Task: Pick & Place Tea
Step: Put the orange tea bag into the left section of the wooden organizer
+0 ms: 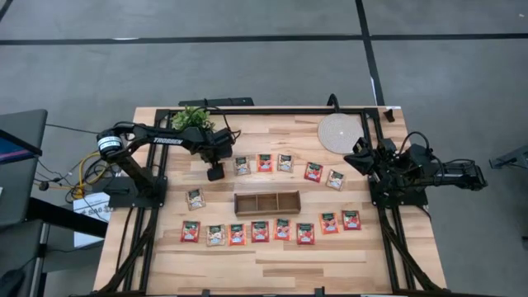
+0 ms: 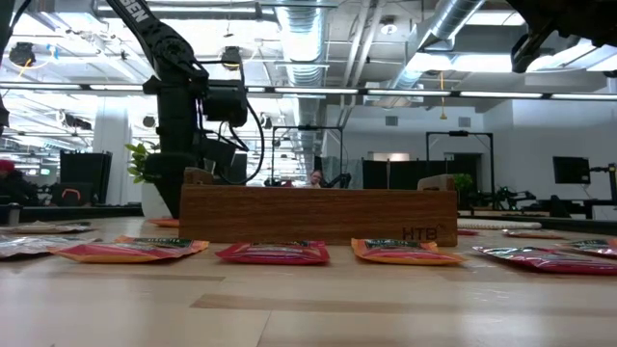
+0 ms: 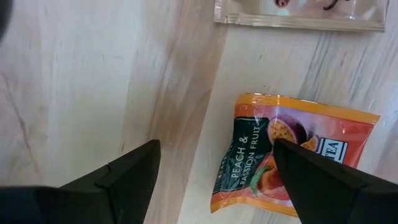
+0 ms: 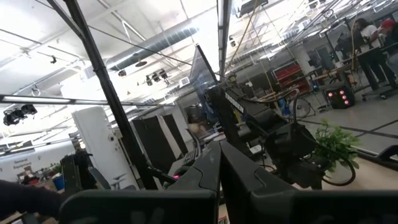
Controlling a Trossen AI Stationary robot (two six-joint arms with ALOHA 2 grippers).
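barely begun, judging by the layout: wooden tray (image 1: 266,203) at table centre, all three compartments seemingly bare, no sachet inside. tea sachets (image 1: 271,230) all out on the tabletop: one row of six beyond the tray, a longer row of eight along the near edge, one loner (image 1: 195,198) off the tray's left end. nothing lifted yet.

left gripper (image 1: 215,172) down low near the left end of the far row, fingers (image 3: 127,174) spread wide and holding nothing. seen past them in the left wrist view, a red peach and passion fruit sachet (image 3: 287,158) flat on the wood, lying toward one finger and not centred in the gap, with the edge of another pale packet (image 3: 298,12) beyond it. probably lining up for a first pick, so nearly the whole job left.

right gripper (image 1: 361,157) parked at the right side of the table, raised and pointing out across the room, fingers pressed together, empty.

round pale disc (image 1: 340,132) at the far right of the table, potted plant (image 1: 192,119) at the far left close behind the left arm. neither in the path to the tray. tray walls the only thing to clear; neighbouring sachets close enough to get nudged during a grab.
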